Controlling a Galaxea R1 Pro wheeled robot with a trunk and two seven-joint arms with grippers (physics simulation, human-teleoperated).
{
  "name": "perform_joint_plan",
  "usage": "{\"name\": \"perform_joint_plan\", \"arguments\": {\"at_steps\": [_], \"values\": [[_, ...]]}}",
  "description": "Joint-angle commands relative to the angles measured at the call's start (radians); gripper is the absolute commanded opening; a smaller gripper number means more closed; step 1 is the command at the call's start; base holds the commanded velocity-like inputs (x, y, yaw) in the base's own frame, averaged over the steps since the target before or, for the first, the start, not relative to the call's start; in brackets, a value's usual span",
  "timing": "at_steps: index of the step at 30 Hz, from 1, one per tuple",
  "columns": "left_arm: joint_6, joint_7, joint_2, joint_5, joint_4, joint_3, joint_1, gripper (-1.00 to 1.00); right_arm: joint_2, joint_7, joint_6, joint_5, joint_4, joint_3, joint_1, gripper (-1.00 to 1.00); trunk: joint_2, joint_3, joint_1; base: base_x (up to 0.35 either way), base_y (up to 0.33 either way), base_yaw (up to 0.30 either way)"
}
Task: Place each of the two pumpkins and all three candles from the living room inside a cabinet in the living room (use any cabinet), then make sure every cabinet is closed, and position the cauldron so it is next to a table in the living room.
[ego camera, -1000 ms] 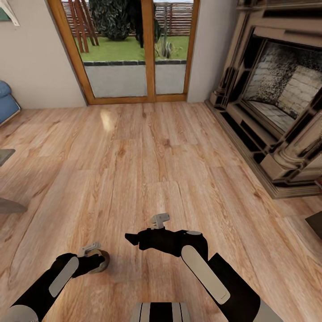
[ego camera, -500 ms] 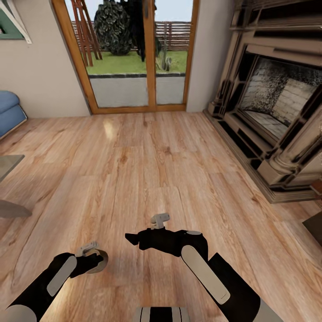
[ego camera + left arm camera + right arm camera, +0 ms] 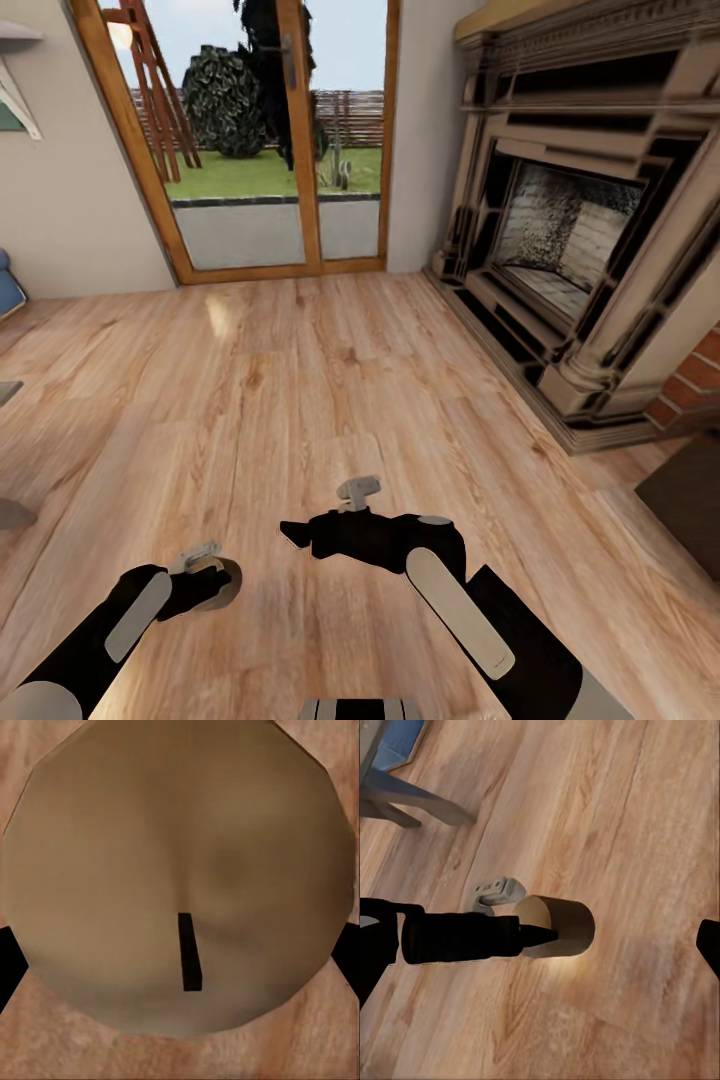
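A tan cylindrical candle (image 3: 226, 584) with a short black wick is held low over the wood floor, with my left gripper (image 3: 207, 580) shut on it. In the left wrist view the candle's flat top (image 3: 180, 862) sits right in front of the camera. In the right wrist view the candle (image 3: 559, 925) lies on its side at the tip of the left gripper (image 3: 531, 934). My right gripper (image 3: 290, 532) hangs open beside it, holding nothing. A dark-brown corner of the cabinet (image 3: 690, 500) shows at the far right.
An ornate stone fireplace (image 3: 570, 250) lines the right wall, with red brick (image 3: 690, 385) beside it. Glass patio doors (image 3: 260, 150) stand straight ahead. A grey table edge (image 3: 10, 515) pokes in at the left, and its grey legs (image 3: 405, 795) show too. Wood floor (image 3: 330, 380) lies between.
The camera has turned right and tilted up: doors and fireplace slid left, and the brick and dark-brown corner came into view. Both arms keep their pose, the candle still held.
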Motion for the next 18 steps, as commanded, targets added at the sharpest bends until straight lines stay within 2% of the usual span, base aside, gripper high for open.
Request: {"name": "perform_joint_plan", "arguments": {"at_steps": [1, 6, 14, 18], "values": [[0.001, 0.010, 0.001, 0.010, -0.002, -0.004, 0.000, -1.00, 0.000, -0.010, 0.001, -0.010, -0.001, 0.001, -0.001, 1.00, 0.000, 0.004, -0.001, -0.176, 0.072, -0.255], [0.001, 0.010, 0.002, 0.010, -0.002, -0.004, 0.000, -1.00, 0.000, -0.010, 0.001, -0.010, -0.001, 0.001, -0.001, 1.00, 0.001, 0.027, -0.003, -0.189, 0.107, -0.255], [0.001, 0.010, 0.001, 0.010, -0.002, -0.004, 0.000, -1.00, 0.001, -0.010, 0.001, -0.011, 0.004, 0.001, -0.001, 1.00, 0.003, 0.064, -0.007, -0.021, 0.013, -0.256], [0.001, 0.010, 0.001, 0.010, -0.002, -0.004, 0.000, -1.00, 0.001, -0.010, 0.001, -0.043, 0.013, 0.000, -0.001, 1.00, 0.004, 0.082, -0.008, -0.001, 0.001, -0.258]]}}
